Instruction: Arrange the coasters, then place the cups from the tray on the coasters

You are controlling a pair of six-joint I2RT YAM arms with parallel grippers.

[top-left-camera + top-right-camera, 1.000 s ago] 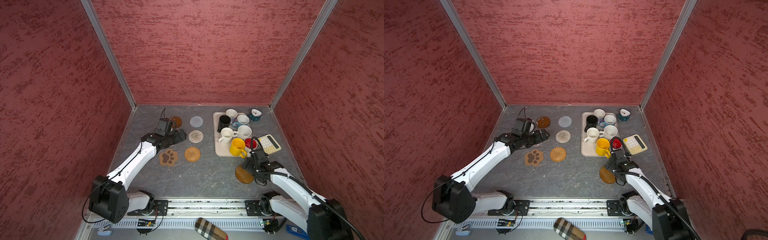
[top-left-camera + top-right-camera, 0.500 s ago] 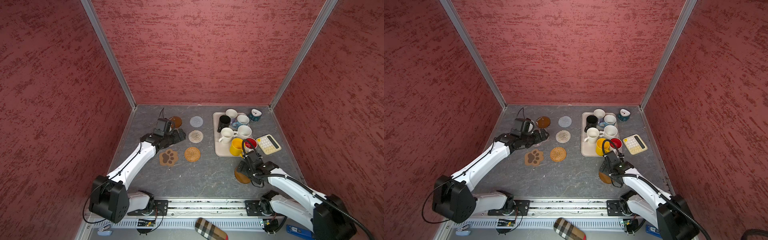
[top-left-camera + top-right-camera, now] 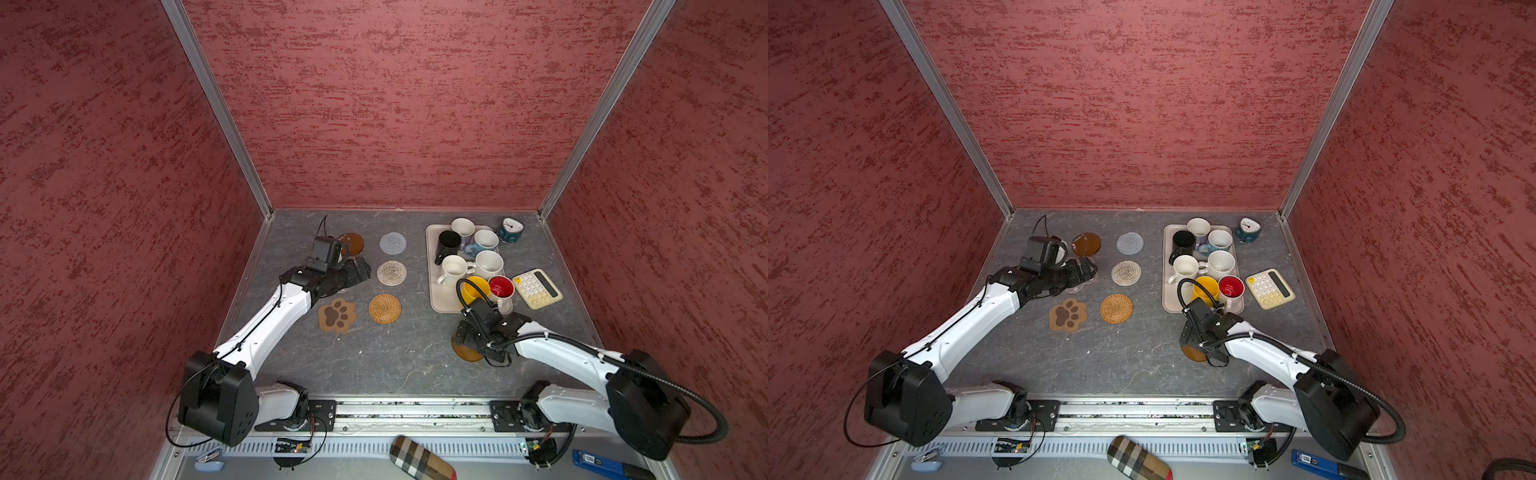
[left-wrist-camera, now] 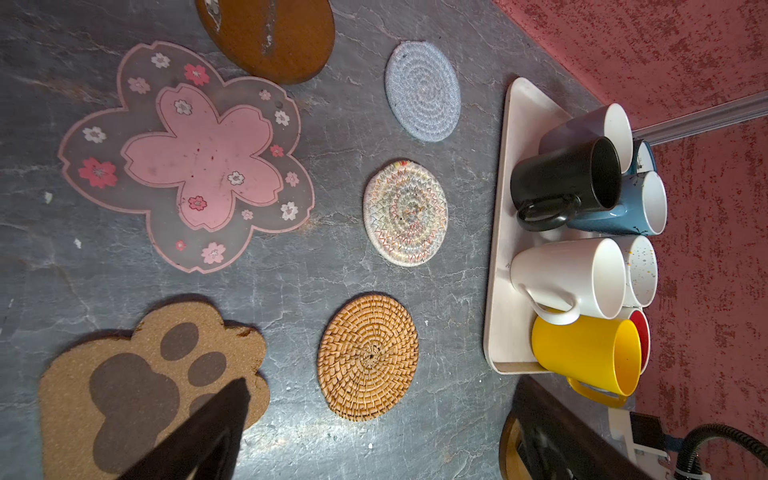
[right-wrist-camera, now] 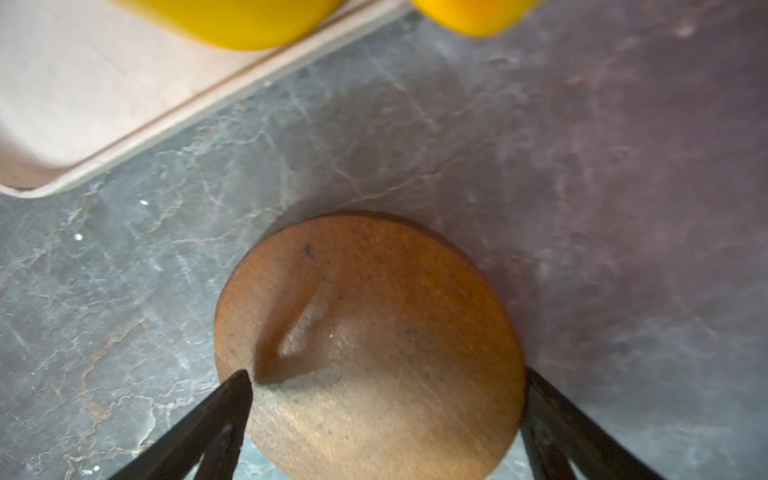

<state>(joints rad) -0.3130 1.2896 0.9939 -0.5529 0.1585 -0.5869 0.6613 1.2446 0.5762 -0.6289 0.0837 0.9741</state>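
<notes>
While the left tool stands released and empty and the right one moves the wooden disc along, hazards are listed first. Right gripper [image 5: 388, 376]: jaws spread, low over the stray wooden disc [image 5: 370, 345], which lies flat on the table [image 3: 395, 361] at 4 o'clock from centre, just at 6 o'clock of the tray [image 3: 440, 301]. The fingertips stand at opposite sides of the disc's rim, though a thin flat disc offers little edge. Yellow mug [image 3: 473, 289]: at the tray's near end, close at 12 o'clock of that gripper, so a careless lift could knock it. All seven cups stand crowded on the tray. Left gripper [image 3: 359, 270]: spread, holding nothing, above the flower coaster [image 4: 195, 166] at 10 o'clock. Open room: bare table from 6 to 7 o'clock, below the paw coaster [image 3: 337, 315] and rattan round [image 3: 385, 308]. Calculator [image 3: 537, 288] blocks 3 o'clock.
</notes>
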